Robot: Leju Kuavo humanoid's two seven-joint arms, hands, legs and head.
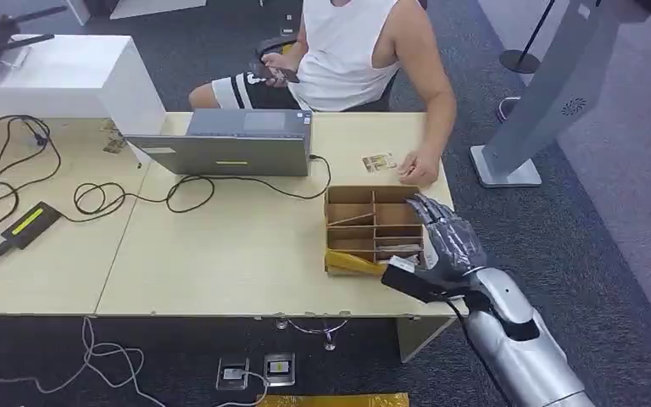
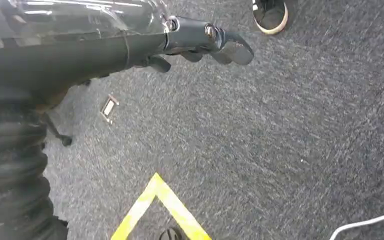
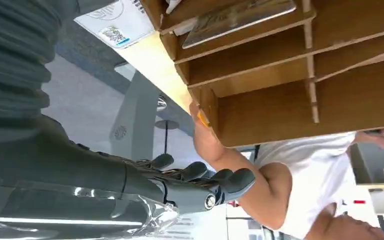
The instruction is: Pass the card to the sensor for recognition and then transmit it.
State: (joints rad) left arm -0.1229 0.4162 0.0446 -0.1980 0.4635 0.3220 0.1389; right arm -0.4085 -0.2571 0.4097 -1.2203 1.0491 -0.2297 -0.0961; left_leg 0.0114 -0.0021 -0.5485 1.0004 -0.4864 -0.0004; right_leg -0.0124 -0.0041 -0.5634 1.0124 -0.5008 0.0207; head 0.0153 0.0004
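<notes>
The shallow brown cardboard divider box [image 1: 371, 227] on the pale wooden table [image 1: 220, 254] is taken as landmark. The right hand [image 1: 445, 242] is held just beside the box's right wall, its fingers spread and nothing gripped. A printed card [image 1: 378, 162] is seen flat on the table behind the box, just beside the hand of a seated person in white [image 1: 418, 170]. Another card [image 3: 237, 15] is stored flat in a near compartment of the box. The left hand [image 2: 207, 42] is hung over grey carpet [image 2: 280, 150], fingers extended and holding nothing. A grey laptop [image 1: 225, 142] is placed behind and left of the box.
</notes>
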